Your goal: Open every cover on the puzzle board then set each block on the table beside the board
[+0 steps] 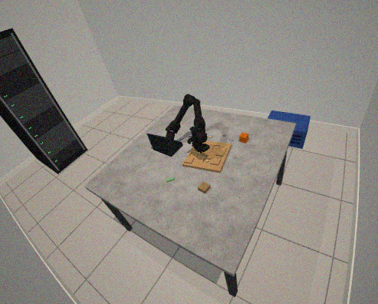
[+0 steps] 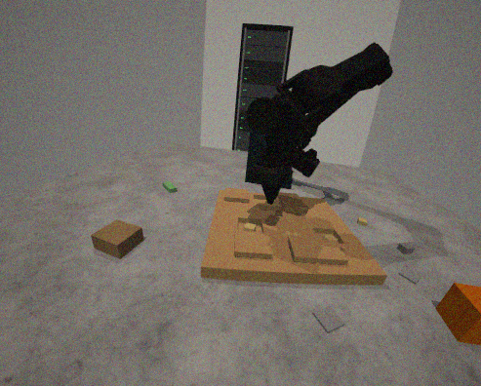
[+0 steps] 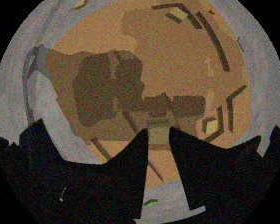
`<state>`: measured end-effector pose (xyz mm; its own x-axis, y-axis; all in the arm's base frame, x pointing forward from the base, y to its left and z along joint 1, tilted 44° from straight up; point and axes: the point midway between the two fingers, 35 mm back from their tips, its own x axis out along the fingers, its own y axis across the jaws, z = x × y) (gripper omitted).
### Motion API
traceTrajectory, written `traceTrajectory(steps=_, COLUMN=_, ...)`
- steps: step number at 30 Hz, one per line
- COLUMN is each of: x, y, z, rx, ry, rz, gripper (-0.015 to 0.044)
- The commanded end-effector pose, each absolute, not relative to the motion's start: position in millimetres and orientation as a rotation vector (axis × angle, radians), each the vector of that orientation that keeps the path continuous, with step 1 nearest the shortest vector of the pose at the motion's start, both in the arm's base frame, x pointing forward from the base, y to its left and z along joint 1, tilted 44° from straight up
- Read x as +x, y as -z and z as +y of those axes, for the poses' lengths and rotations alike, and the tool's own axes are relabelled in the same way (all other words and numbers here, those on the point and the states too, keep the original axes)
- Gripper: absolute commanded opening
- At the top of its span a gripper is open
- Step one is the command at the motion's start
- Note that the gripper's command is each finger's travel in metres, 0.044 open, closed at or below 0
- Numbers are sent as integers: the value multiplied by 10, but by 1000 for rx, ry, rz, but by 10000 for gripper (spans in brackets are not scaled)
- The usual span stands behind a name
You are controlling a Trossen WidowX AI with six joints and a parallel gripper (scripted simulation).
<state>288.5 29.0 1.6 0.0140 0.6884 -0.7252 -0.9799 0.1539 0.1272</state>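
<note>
The tan puzzle board (image 1: 212, 165) (image 2: 275, 273) (image 3: 171, 43) lies on the grey table (image 1: 159, 215). Two raised covers (image 2: 253, 244) (image 2: 314, 250) sit on its front half. My gripper (image 1: 201, 149) (image 2: 270, 199) (image 3: 157, 132) points straight down onto the board's back part. It is shut on a small block there, which the fingers and the arm's shadow hide. A small green block (image 1: 170, 179) (image 2: 169, 186) and a small yellow piece (image 2: 362, 221) lie on the table off the board.
A brown block (image 1: 204, 186) (image 2: 116, 238) and an orange cube (image 1: 244, 137) (image 2: 470, 314) stand on the table on opposite sides of the board. Flat grey tiles (image 2: 329, 319) lie near the board's front. The arm's base (image 1: 164, 143) is behind the board. A blue crate (image 1: 293, 123) and a server rack (image 1: 24, 100) stand on the floor.
</note>
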Motion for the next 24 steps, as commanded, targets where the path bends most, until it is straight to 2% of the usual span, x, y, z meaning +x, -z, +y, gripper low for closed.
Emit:
traceTrajectory(steps=1, x=2888, y=-56, z=252, rx=-488, ry=-1381, rz=765, gripper=80)
traceTrajectory(steps=24, x=2884, y=-388, z=-70, rx=-487, ry=-1380, rz=767, gripper=80)
